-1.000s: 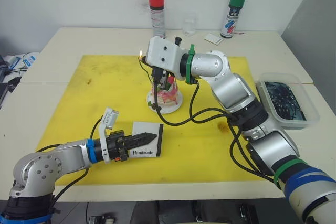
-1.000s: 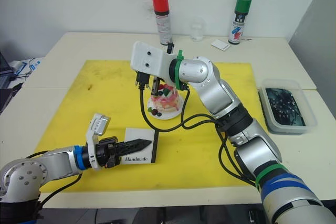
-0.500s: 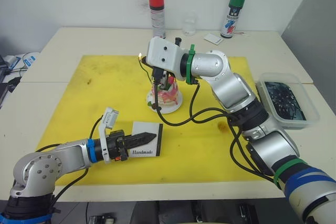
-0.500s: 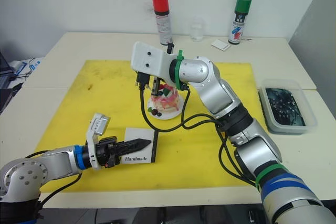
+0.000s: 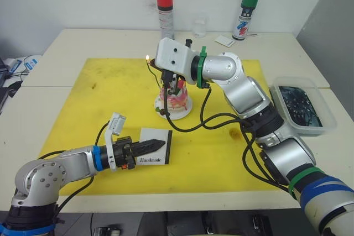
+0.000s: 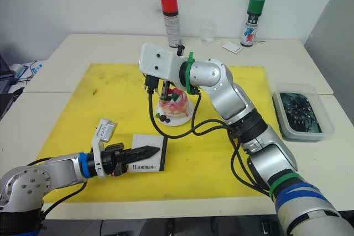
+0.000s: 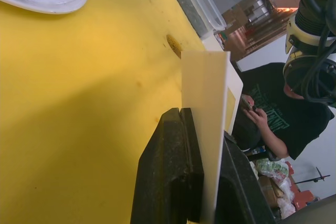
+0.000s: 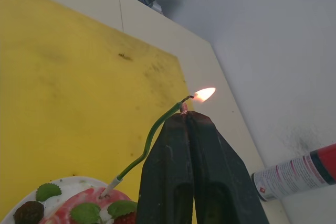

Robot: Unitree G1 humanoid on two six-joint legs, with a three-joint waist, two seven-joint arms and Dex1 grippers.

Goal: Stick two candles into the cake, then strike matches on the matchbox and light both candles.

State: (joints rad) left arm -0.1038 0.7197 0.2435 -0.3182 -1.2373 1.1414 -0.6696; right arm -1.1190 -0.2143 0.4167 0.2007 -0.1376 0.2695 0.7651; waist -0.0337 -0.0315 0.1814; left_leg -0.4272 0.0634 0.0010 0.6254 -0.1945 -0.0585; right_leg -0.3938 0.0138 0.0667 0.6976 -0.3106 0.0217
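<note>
The right gripper (image 8: 185,115), fingers pressed on a match, should hold steady beside the green candle (image 8: 149,142) (already flaming); the left gripper (image 7: 202,129) pinches the matchbox (image 5: 155,146).

Even, bright overhead light fills the head views, and shadows on the yellow mat (image 5: 99,98) stay soft and short. The white table (image 5: 66,48) reads pale without harsh glare. In the right wrist view a small flame (image 8: 203,94) glows sharply against the pale table top. The left wrist view is warm-toned, its near black fingers (image 7: 173,182) blurred and the background soft.
</note>
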